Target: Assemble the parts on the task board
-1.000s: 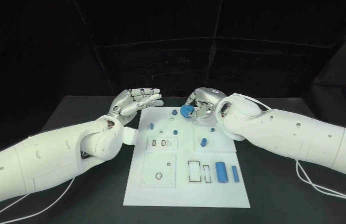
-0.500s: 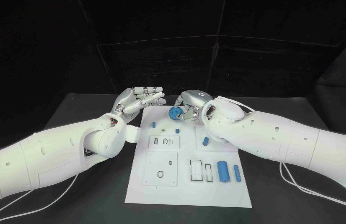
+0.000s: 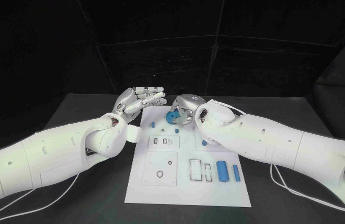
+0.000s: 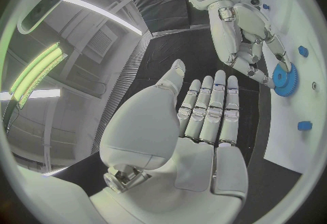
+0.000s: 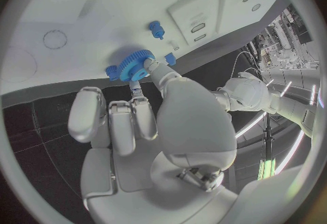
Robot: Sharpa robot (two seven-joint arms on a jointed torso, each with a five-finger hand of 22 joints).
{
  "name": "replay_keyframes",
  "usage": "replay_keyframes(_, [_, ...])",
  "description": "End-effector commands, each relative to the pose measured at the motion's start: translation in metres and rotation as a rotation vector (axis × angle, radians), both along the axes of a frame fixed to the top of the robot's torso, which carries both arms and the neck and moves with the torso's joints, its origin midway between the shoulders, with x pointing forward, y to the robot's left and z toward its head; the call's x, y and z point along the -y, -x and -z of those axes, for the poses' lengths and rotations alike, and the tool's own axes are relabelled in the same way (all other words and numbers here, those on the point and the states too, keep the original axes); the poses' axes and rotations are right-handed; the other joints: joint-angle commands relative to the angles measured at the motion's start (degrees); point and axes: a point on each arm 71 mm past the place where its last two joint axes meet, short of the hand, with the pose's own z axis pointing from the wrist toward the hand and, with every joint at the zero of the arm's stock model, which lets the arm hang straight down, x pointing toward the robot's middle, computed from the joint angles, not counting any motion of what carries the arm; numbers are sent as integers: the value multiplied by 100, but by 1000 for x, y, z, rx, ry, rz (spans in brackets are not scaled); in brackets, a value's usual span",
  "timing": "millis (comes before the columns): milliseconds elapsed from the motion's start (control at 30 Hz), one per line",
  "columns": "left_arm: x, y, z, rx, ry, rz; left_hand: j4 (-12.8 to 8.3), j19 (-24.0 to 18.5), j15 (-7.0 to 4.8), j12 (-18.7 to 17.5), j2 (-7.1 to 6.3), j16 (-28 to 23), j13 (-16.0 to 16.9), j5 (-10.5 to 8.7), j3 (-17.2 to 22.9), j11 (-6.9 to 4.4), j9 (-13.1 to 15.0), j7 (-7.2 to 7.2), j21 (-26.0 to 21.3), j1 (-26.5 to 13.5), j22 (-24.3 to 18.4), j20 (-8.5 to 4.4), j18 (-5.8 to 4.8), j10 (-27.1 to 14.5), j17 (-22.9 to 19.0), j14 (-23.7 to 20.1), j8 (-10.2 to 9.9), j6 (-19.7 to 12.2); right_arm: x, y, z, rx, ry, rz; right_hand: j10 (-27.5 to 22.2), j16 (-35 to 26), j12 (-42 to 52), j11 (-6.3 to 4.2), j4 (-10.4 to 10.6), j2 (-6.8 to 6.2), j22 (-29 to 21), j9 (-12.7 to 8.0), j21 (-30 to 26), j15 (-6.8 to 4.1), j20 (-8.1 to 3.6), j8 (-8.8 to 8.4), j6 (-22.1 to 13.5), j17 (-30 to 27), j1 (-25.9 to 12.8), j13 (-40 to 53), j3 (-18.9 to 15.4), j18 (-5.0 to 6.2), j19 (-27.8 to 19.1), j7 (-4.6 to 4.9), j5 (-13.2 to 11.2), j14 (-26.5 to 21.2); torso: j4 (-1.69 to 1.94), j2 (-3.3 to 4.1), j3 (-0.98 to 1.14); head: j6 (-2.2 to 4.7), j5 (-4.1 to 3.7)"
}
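Right hand pinches the blue gear over the far end of the board; left hand beside it, fingers spread, empty.

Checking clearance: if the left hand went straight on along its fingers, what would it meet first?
Probably the right hand, which pinches the blue gear just beyond the left hand's fingertips. Depth unclear; it might pass beside.
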Motion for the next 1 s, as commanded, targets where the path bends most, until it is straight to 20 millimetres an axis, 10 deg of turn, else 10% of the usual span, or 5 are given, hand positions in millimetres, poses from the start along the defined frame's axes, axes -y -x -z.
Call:
replay_keyframes(33, [2, 0, -1, 6, 6, 14, -43, 51, -2, -24, 16, -22, -1, 5, -2, 9, -3, 66, -32, 19, -7, 0, 79, 36, -7, 43, -21, 50, 2, -1, 4, -9, 15, 23, -49, -9, -89, 60, -15, -53, 8, -5, 27, 42, 49, -86, -163, 567, -65, 328, 16, -80, 6, 14, -141, 413, 2, -2, -3, -8, -4])
replay_keyframes(600, [1, 0, -1, 4, 4, 11, -43, 51, -2, -24, 16, -22, -1, 5, -2, 9, -3, 66, -32, 19, -7, 0, 79, 36, -7, 43, -21, 50, 2, -3, 8, -37, 30, 35, -206, -4, -277, 180, 382, -101, -18, 17, 20, 156, 167, -229, -689, 600, -601, 143, -715, -72, -28, 123, -362, 415, 3, -1, 0, -1, 5])
replay_keyframes(1000, [1, -1, -1, 3, 4, 11, -50, 52, -2, -28, 19, -26, -2, 5, -1, 11, -4, 69, -34, 16, -9, 0, 79, 37, -8, 45, -23, 50, 7, -5, 14, -120, 58, 62, -166, 28, -208, 178, 1269, 146, 46, 25, 66, 156, 167, -201, -612, 699, -1364, 216, -1434, -83, -3, 111, 184, 434, 0, 2, 3, 6, -5])
